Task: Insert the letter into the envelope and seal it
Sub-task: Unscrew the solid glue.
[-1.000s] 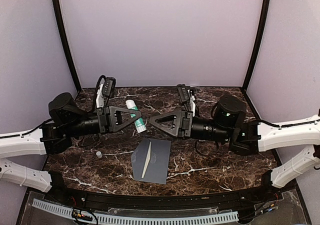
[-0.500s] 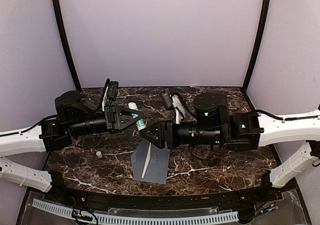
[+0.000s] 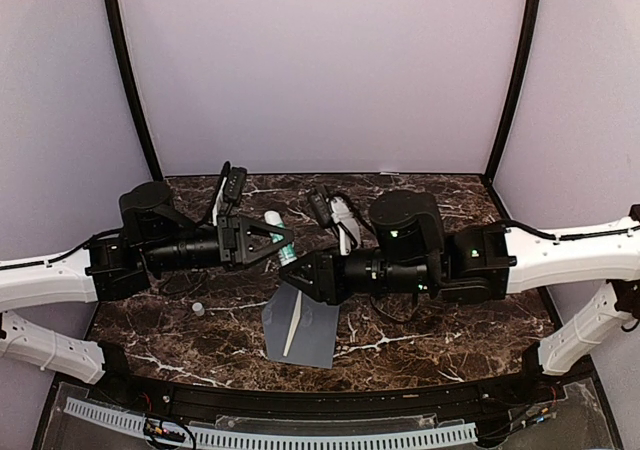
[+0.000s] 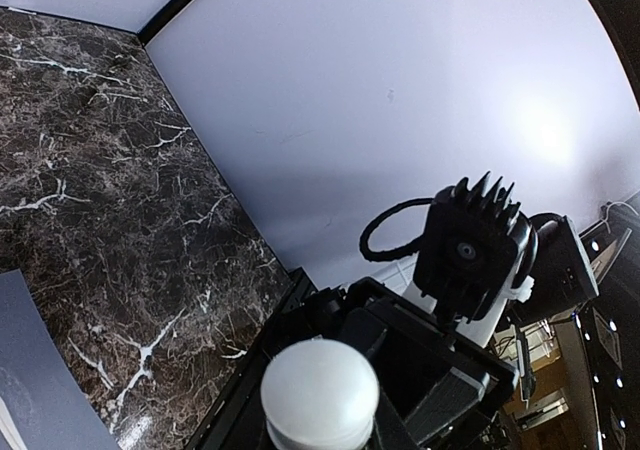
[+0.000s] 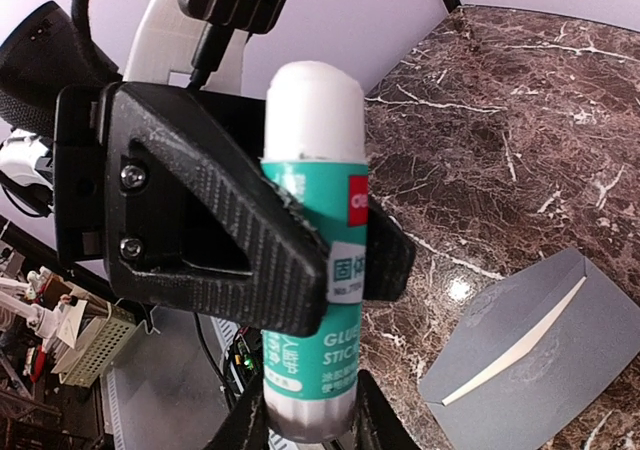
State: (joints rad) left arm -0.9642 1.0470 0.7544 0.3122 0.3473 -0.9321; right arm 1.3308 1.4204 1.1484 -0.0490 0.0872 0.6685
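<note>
Between the two sets of fingers hangs the one glue stick (image 5: 310,320), clear of the table (image 3: 440,320). The left gripper (image 3: 280,238) is clamped across the tube's middle. The right gripper (image 5: 306,422) has its fingers narrowed against either side of the tube's base, though I cannot tell whether they actually press it. Below and just in front of both sets of fingertips lies the envelope (image 3: 315,330), flat, with the letter (image 3: 293,328) inside it and only a thin cream strip showing at the mouth.

The risk, as I judge it, is in the twisting of the tube's base. If the left fingers let go, the tube drops onto the envelope and may smear or shift it. If both pull at once, it could twist loose.

Count: two grippers, one glue stick, one envelope, one letter, and one small white piece (image 3: 198,309) on the table below the left fingers, perhaps a cap
</note>
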